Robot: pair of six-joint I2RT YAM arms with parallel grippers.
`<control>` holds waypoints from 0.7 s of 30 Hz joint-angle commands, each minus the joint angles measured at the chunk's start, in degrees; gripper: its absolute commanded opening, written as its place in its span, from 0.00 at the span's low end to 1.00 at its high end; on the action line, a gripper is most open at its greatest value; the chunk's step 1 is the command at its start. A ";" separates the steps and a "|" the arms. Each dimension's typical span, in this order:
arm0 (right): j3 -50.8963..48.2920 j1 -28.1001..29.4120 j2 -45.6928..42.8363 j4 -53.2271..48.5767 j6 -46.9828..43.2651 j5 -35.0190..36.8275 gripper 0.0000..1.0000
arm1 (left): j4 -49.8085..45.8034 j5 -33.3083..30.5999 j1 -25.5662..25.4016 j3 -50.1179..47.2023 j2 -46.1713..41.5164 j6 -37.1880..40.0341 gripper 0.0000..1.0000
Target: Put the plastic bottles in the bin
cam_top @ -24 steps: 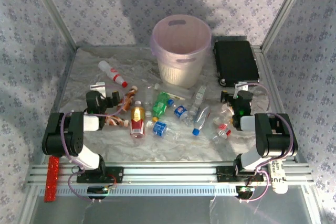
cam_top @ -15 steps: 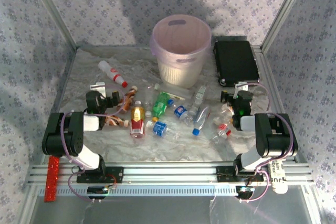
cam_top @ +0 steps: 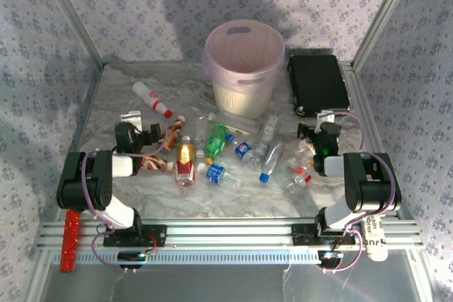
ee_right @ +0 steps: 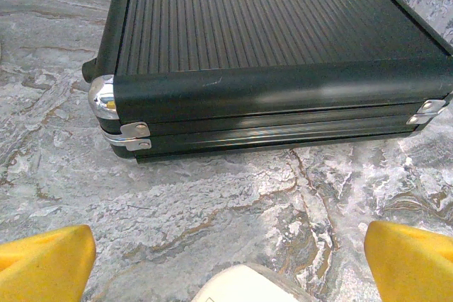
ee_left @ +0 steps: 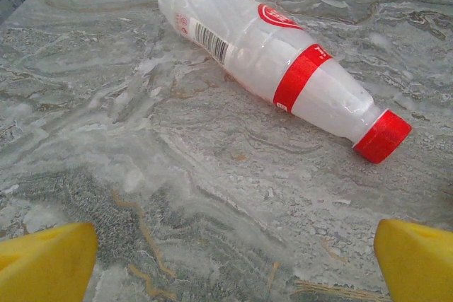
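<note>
Top external view, items listed near to far.

1. Flat red bar [cam_top: 70,240], lying by the aluminium rail [cam_top: 233,231] at the near left corner.
2. Left hand [cam_top: 141,124], low over the grey marbled worktop [cam_top: 233,199], at the left of the bottle scatter. It is released and grasps nothing. In the left wrist view its yellow fingertips [ee_left: 42,259] sit at the lower corners, spread wide, with bare worktop between them.
3. Right hand [cam_top: 323,126], at the right of the scatter, released and grasping nothing. In the right wrist view its yellow fingertips [ee_right: 44,259] are spread wide. A pale rounded surface [ee_right: 241,286] shows at the bottom edge between them; what it is cannot be told.
4. Plastic bottles, lying on the worktop between the arms, outside the bin:
   - amber bottle with a red label [cam_top: 185,161];
   - clear bottle with a blue label [cam_top: 216,173];
   - clear bottle with a blue cap [cam_top: 269,164];
   - clear bottle with a red label [cam_top: 300,175];
   - green bottle [cam_top: 216,141].
5. White bottle with a red band and red cap [ee_left: 272,61], on its side ahead of the left hand, apart from the scatter, cap pointing right.
6. Round pale pink translucent bin with ribbed sides [cam_top: 241,100], upright at the far centre, right behind the bottles.
7. Flat black ribbed case with metal corners [ee_right: 276,40], closed, just right of the bin and directly ahead of the right hand.
</note>
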 commanded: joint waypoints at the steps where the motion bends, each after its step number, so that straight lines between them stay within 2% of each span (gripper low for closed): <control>1: 0.33 -0.02 0.04 0.82 -0.44 -0.58 0.99 | -0.27 1.28 0.44 1.30 -0.50 0.19 1.00; 7: 0.31 -0.09 -0.01 0.84 -0.44 -0.58 0.99 | -0.02 0.82 0.42 1.25 -0.64 0.01 1.00; 9: 1.09 -0.01 -1.81 -1.71 -0.16 0.15 0.99 | -5.67 -1.38 0.42 3.29 -3.29 -0.90 1.00; 10: 2.71 -0.13 -4.00 -7.04 0.03 0.27 0.99 | -9.13 -1.97 0.44 4.31 -5.23 -1.02 1.00; 12: 11.32 -1.03 -9.07 -28.17 1.84 -1.41 0.99 | -16.90 -4.42 0.31 6.50 -10.31 -1.49 1.00; 13: 14.43 -1.55 -10.36 -34.56 2.36 -3.00 0.99 | -20.05 -5.75 0.32 7.45 -12.29 -1.63 1.00; 14: 16.60 -1.56 -11.70 -38.40 2.53 -3.36 0.99 | -23.56 -6.98 0.34 8.48 -14.40 -1.96 1.00; 17: 16.15 0.52 -18.09 -41.55 4.51 2.59 0.99 | -34.43 -7.67 -0.23 12.17 -20.29 -4.90 1.00; 19: 17.74 0.95 -21.80 -49.61 10.01 6.18 0.99 | -42.28 -7.77 -0.85 15.41 -24.04 -8.93 1.00; 21: 21.08 0.98 -25.42 -62.09 18.08 7.75 0.99 | -52.71 -7.23 -1.34 20.23 -27.69 -13.83 1.00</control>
